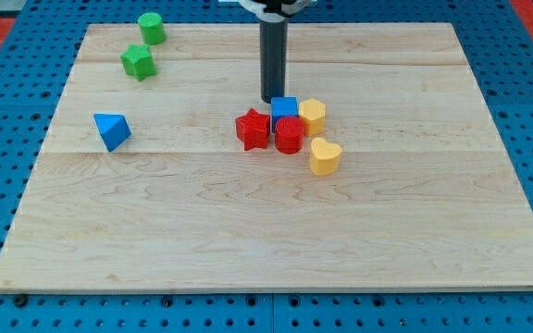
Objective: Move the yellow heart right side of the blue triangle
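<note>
The yellow heart [325,156] lies right of the board's middle, at the lower right of a cluster of blocks. The blue triangle [111,129] lies alone far to the view's left. My tip [273,100] rests on the board just above the cluster, touching or nearly touching the top left of the blue cube [284,110]. It is above and to the left of the yellow heart, with the cluster between them.
The cluster also holds a red star [253,129], a red cylinder [289,135] and a yellow hexagon [312,116]. A green cylinder [151,28] and a green star [138,61] sit at the top left. The wooden board [248,231] lies on a blue pegboard.
</note>
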{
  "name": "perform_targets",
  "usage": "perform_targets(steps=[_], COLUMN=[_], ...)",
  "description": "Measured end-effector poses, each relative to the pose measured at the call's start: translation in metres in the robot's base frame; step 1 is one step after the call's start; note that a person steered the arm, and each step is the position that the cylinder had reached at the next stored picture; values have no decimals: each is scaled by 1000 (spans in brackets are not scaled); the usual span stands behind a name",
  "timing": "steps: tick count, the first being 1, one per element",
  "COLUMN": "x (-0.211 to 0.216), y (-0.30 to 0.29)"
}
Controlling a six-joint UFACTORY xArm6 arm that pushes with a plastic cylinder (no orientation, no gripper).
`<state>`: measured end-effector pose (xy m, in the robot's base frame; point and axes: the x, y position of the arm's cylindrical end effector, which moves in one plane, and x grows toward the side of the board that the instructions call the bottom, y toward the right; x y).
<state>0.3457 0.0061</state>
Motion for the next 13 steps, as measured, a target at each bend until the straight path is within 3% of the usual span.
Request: perform_targets(steps=[1,3,4,5,6,7,8,9,10,11,12,13], x=[4,149,145,118,103,125,135,192,199,132,96,126], y=[103,131,85,141,72,-46,-61,-22,-87,-130,-141,-155])
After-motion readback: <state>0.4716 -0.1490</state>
